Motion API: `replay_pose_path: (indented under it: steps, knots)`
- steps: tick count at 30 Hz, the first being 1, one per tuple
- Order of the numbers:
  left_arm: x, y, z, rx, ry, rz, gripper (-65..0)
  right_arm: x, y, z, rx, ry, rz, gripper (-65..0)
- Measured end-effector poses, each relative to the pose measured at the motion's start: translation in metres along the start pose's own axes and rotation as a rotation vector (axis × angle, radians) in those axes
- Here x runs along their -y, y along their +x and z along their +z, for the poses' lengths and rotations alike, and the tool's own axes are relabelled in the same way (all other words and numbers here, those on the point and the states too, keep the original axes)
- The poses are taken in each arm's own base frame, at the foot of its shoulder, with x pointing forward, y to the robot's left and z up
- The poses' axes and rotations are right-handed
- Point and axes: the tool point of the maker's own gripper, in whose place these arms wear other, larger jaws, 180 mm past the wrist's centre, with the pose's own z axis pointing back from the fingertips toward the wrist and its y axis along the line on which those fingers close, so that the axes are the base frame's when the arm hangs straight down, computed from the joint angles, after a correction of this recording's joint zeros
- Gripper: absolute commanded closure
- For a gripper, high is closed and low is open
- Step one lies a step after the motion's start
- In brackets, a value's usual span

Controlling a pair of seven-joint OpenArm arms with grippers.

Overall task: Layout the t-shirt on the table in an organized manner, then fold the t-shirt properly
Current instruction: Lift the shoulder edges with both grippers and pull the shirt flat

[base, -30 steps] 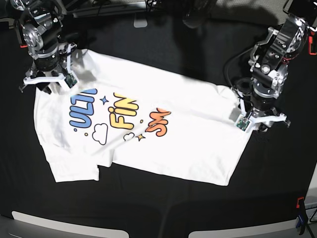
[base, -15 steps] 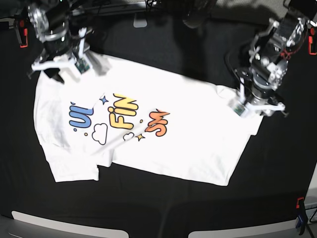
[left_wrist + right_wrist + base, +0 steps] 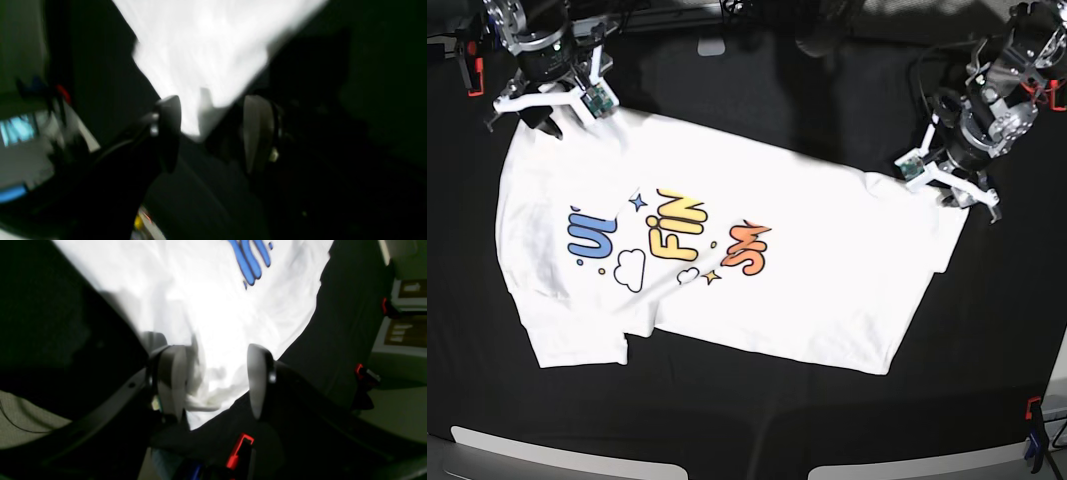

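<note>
The shirt [image 3: 727, 260] lies print-up on the black table [image 3: 757, 420], slanting from upper left down to lower right, with one sleeve sticking out at the lower left. The right gripper [image 3: 547, 100] sits at the shirt's top-left corner, jaws spread; in its wrist view there's bunched white cloth between the fingers [image 3: 171, 383], not pinched. The left gripper [image 3: 947, 180] is over the right-hand corner, also spread wide, with the cloth's tip between its fingers [image 3: 255, 133].
</note>
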Motion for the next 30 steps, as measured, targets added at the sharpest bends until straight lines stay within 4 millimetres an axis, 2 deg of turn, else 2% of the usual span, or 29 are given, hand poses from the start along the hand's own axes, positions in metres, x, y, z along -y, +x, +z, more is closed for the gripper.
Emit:
replay_pose_path:
  steps: [2,8,13,18,20,22,26,30]
  knots:
    - [0.003,-0.005,-0.005,-0.003,-0.007,0.0,-28.1,0.0,0.0,0.0,0.001,-0.001,-0.001,-28.8]
    - [0.006,0.003,-0.01,0.072,-0.014,0.0,-28.0,0.0,0.0,0.0,0.002,-0.001,0.0,-28.8]
    - [-0.002,0.02,-0.013,0.136,0.0,0.023,-27.9,0.0,0.0,0.0,0.001,0.0,-0.001,-28.8]
    - [-0.004,0.032,-0.032,0.143,0.007,0.099,-27.5,-0.001,-0.002,0.0,-0.012,0.006,-0.006,-28.8]
    - [0.001,0.026,-0.038,0.125,-0.005,0.11,-27.4,-0.01,-0.005,0.0,-0.03,0.055,-0.045,-28.8]
    - [0.007,0.022,-0.039,0.105,-0.015,0.117,-24.6,-0.021,-0.008,0.001,-0.043,0.112,-0.046,-28.8]
    - [0.008,0.012,-0.04,0.044,-0.019,0.119,-16.6,-0.034,-0.032,-0.006,-0.114,0.149,-0.006,-28.8]
    - [0.009,0.012,-0.04,0.042,-0.019,0.119,-14.9,-0.043,-0.069,-0.02,-0.216,0.16,0.022,-28.8]
